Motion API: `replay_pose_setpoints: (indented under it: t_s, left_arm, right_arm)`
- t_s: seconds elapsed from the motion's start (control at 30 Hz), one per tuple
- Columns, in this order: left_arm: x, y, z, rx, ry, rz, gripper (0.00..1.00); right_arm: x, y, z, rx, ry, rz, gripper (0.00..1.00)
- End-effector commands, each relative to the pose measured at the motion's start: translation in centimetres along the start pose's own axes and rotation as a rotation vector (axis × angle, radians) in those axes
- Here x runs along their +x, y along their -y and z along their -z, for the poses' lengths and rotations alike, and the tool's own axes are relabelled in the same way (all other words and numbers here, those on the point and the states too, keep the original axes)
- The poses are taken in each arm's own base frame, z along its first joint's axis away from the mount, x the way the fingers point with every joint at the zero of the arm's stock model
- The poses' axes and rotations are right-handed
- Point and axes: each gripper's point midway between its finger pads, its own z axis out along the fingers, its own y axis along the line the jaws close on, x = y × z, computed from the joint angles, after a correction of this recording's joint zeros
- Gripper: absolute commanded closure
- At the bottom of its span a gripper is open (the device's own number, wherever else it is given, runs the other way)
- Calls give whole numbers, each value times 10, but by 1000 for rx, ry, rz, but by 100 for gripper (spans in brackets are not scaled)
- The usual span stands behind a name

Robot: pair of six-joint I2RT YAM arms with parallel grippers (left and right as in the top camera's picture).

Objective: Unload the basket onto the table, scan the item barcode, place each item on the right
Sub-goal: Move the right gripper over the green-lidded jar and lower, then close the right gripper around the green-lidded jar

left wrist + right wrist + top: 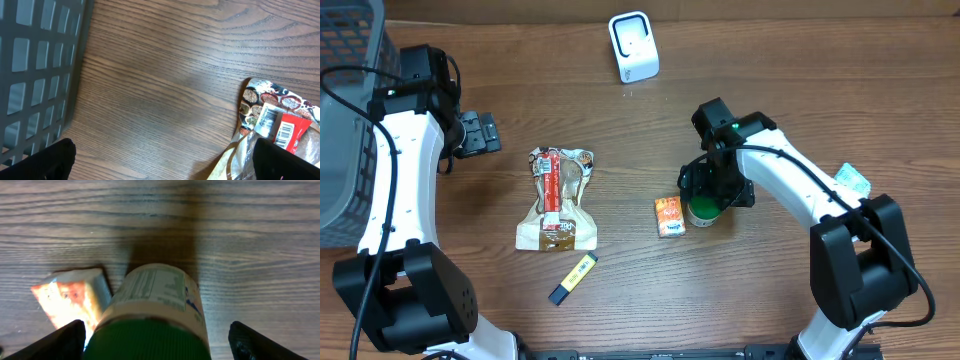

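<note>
Jar [703,212] upright on table [790,80], beside orange packet [670,216]. Right gripper [159,342] straddles it, jaws apart, no contact seen. Not lifted; grasp, carry to scanner [633,46], barcode presentation all pending. Left gripper [480,133] spread wide, empty

Upright green-lidded bottle [153,300], pale label

Open lane mid-worktop, tight beside the jar

Bare worktop [620,130] lies between the white scanner [633,45] and the bread packet [557,198]. The basket [345,120] walls off the far left, near the left end effector [478,133]. At the jar [703,212], the orange packet [670,216] just beside it crowds one flank; the opposite flank is free.
</note>
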Motion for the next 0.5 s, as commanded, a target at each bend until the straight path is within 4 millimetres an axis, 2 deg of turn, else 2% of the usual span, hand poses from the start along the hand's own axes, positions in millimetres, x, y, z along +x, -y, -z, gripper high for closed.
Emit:
replay_pose_setpoints:
  t_s: [0.0,0.1,0.23,0.47]
  left_arm:
    - [-1,1,1,3,3,-20,0]
    - [-1,1,1,3,3,-20,0]
    - [-1,1,1,3,3,-20,0]
    - [-1,1,1,3,3,-20,0]
  right_arm:
    - [2,2,-1,2,25,-1,11]
    - [2,4,-7,3,29,-1,15]
    - [-1,14,-8,62,52,-3,27]
    - [-1,18,-8,82,56,-4,31]
